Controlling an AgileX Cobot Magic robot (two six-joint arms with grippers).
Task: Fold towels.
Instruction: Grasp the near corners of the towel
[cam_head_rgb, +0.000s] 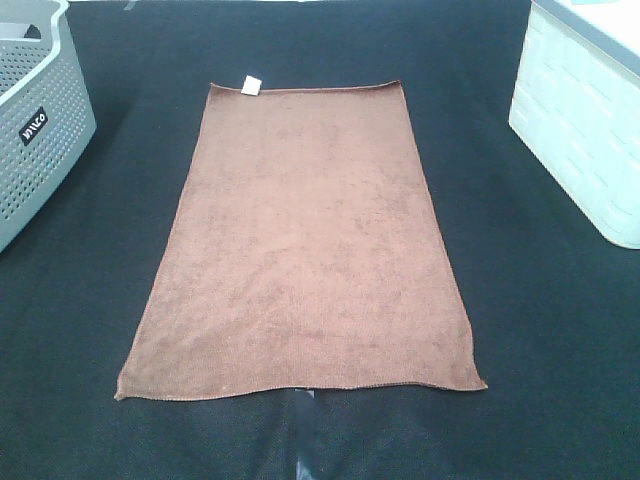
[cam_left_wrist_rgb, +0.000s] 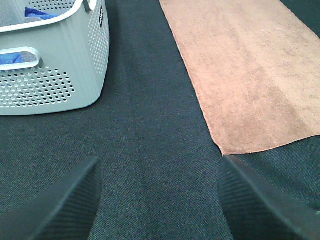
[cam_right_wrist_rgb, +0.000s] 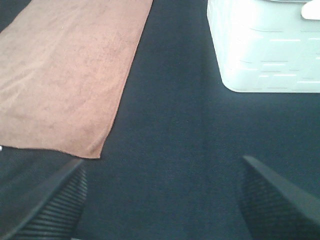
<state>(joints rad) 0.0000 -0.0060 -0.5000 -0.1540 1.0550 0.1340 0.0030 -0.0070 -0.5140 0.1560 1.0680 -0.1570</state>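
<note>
The towel lies flat and fully spread on the dark table cover, with all four hemmed edges free and bare cover on every side. A white tag sits on its far short edge (no print legible). Left of the towel stands a grey perforated basket; the white letters on its black label are too small to read. A white bin stands to the right. The left gripper and right gripper hang well above the table, fingers spread wide, holding nothing.
</note>
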